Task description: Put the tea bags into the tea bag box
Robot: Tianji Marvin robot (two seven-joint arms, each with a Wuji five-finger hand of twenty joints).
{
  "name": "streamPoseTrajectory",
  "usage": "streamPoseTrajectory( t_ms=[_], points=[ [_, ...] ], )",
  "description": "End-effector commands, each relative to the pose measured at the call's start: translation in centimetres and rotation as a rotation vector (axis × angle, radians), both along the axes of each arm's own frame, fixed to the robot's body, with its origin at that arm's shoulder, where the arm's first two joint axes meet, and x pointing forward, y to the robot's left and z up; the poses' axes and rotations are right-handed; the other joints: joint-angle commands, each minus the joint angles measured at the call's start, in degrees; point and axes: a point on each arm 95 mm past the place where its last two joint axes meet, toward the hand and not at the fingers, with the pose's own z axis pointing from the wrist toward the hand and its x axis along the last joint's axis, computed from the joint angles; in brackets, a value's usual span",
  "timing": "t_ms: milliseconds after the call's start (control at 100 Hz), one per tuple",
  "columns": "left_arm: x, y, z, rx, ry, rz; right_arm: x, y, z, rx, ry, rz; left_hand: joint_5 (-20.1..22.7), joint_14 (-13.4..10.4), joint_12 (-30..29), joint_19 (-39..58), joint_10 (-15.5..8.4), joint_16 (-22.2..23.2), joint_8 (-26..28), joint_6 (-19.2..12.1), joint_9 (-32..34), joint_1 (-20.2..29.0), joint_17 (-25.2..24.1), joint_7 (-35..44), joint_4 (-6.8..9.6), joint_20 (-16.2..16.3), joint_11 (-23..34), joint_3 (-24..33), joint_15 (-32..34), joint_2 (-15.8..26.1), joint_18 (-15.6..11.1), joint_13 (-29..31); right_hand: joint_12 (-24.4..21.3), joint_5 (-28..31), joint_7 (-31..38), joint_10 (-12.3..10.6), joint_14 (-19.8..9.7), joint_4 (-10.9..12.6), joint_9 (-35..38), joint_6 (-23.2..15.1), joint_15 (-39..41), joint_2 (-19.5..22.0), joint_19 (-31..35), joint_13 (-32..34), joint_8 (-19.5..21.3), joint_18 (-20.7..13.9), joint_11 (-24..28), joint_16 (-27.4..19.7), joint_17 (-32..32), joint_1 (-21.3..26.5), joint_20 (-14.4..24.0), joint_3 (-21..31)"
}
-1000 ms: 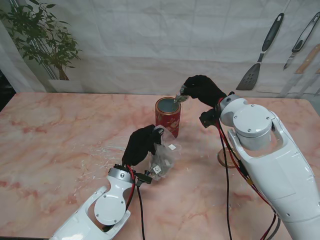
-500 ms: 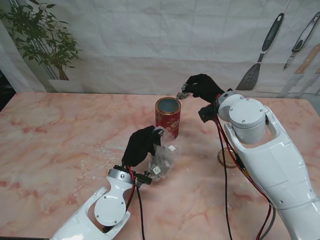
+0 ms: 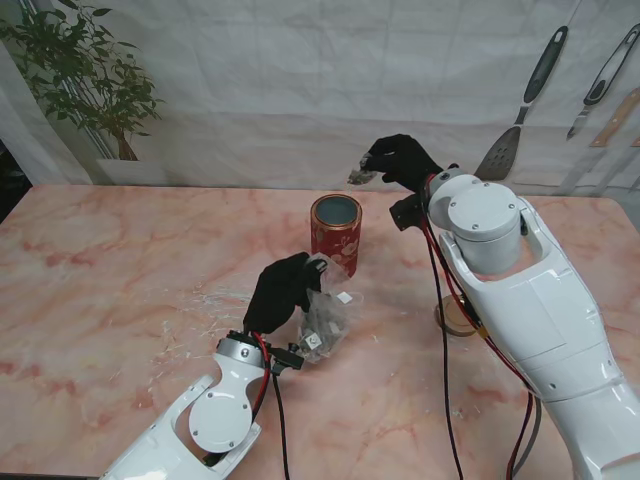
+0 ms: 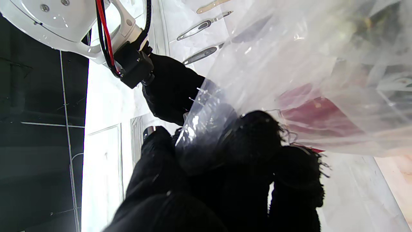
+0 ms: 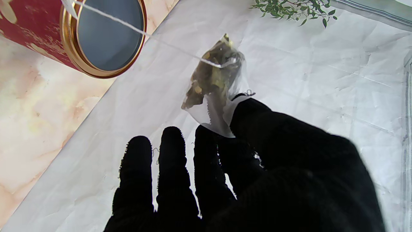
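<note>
The right hand (image 3: 400, 160) is lifting the pinched tea bag (image 3: 362, 176) farther beyond the open red tin (image 3: 335, 232) (string trailing toward it); the left hand (image 3: 278, 290) is clamping the plastic bag (image 3: 325, 320).

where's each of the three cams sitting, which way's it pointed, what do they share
Stand view: above the shoulders, looking down at the marble table; both arms, left hand and right hand show.
Left wrist view: along the left hand's fingers pinching the plastic bag; the right arm shows beyond.
Right wrist view: along the right hand holding a tea bag.
Shared: the red tin appears in stand and right wrist views.
</note>
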Motion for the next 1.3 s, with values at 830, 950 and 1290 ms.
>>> streamPoseTrajectory(
  t_ms=[830,950,1290],
  points=[
    [0.0,0.8,-0.3,-0.001,0.015,0.010,2.5,3.2,0.9,0.029,-0.012,0.025,0.69,0.72,-0.96,1.52,-2.62,-0.61,0.53,-1.69,0.35,4.28,0.42,2.66,2.58,0.35,0.25,2.65,-1.65,4.91,-2.66,0.17,1.32,2.53,0.78,-1.17,-1.30,2.15,1.37,-2.87,1.48,-0.19,0.61,1.06,0.00,-2.49,1.30,0.98,0.53,1.45,1.11,1.31],
    [0.1,0.9,-0.3,-0.001,0.017,0.014,3.2,3.3,0.2,0.031,0.007,0.014,0.69,0.72,-0.95,1.52,-2.62,-0.61,0.53,-1.69,0.39,4.25,0.42,2.66,2.57,0.35,0.28,2.63,-1.65,4.91,-2.66,0.17,1.47,2.59,0.72,-1.21,-1.34,2.12,1.62,-3.04,1.63,-0.19,0.68,1.26,-0.09,-2.52,1.43,1.07,0.68,1.34,1.16,1.19],
    [0.2,1.2,-0.6,-0.003,0.029,0.017,4.9,3.5,-2.1,-0.033,0.106,-0.057,0.69,0.69,-0.95,1.51,-2.65,-0.58,0.53,-1.69,0.40,4.27,0.42,2.66,2.58,0.36,0.28,2.65,-1.59,4.94,-2.66,0.15,2.07,3.71,1.44,-1.19,-0.93,2.03,3.24,-4.54,3.70,-2.57,1.91,2.71,-5.15,-1.57,2.64,2.07,1.37,-1.12,1.55,0.81]
  ],
)
